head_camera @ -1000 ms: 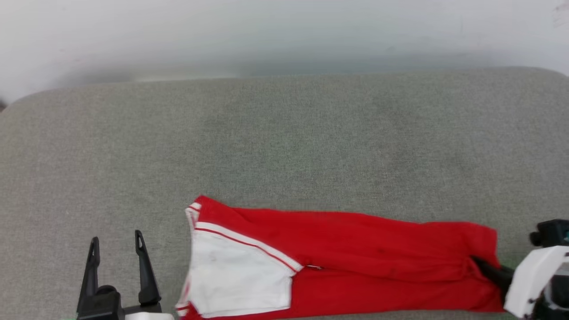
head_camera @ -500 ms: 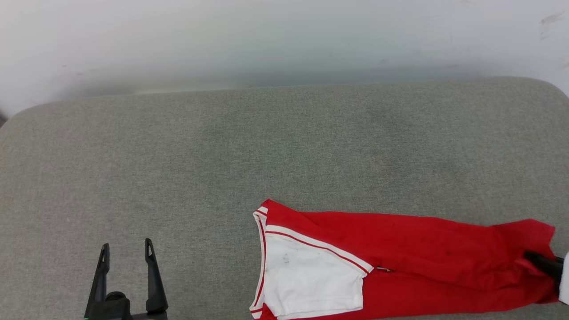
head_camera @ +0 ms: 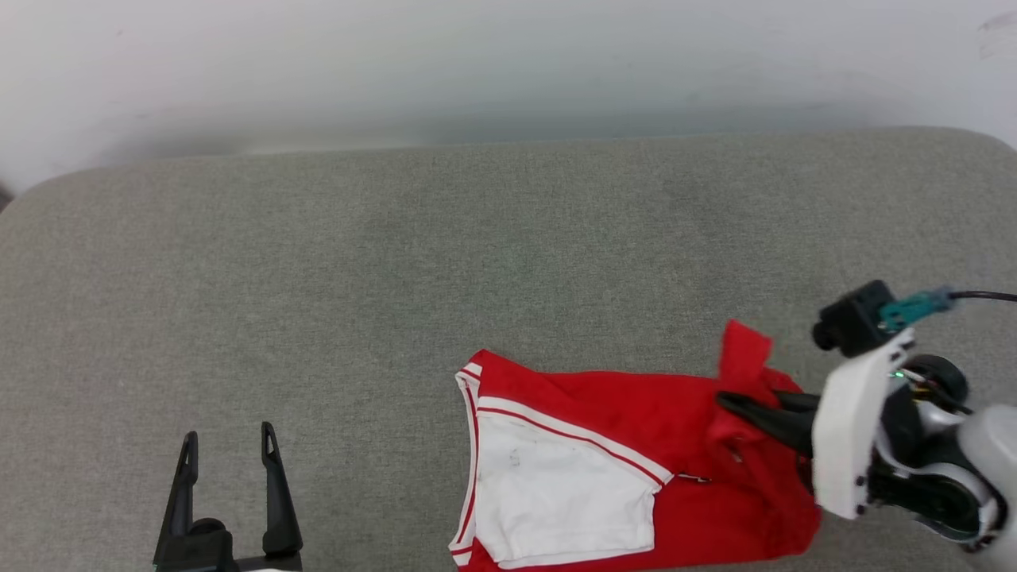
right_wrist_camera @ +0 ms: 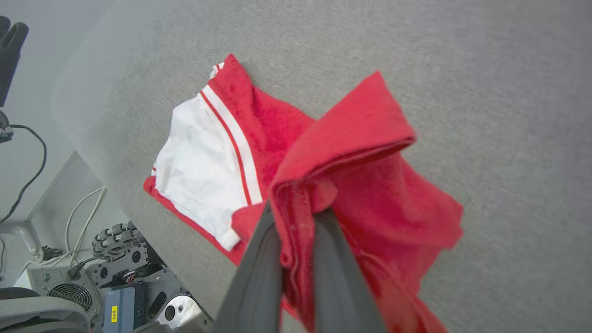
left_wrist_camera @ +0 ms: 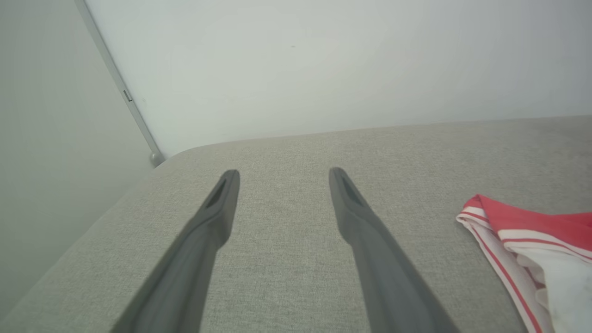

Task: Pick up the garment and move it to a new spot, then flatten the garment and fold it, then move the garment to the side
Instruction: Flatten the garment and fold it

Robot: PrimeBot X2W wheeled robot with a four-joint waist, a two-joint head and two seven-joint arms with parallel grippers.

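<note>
The garment (head_camera: 620,413), a red jersey with a white sleeve and red-white stripe trim, lies folded lengthwise near the front edge of the grey padded table (head_camera: 477,262). My right gripper (head_camera: 735,403) is shut on its red hem end and holds that end lifted and folded back leftward over the body, seen bunched between the fingers (right_wrist_camera: 263,259) in the right wrist view, garment (right_wrist_camera: 351,185). My left gripper (head_camera: 226,445) stands open at the lower left, apart from the cloth, fingers (left_wrist_camera: 217,208) spread over bare table; the striped sleeve edge of the garment (left_wrist_camera: 518,226) lies to its right. The lettering is hidden.
A pale wall (head_camera: 508,63) runs behind the table's far edge. Below the table's near edge the right wrist view shows the robot's wheeled base (right_wrist_camera: 115,259), cables (right_wrist_camera: 27,180) and a fan box (right_wrist_camera: 60,291).
My right gripper has carried the hem end up and to the left, doubling the garment over itself; before that the garment was dragged to the right. The left gripper stays open and still.
</note>
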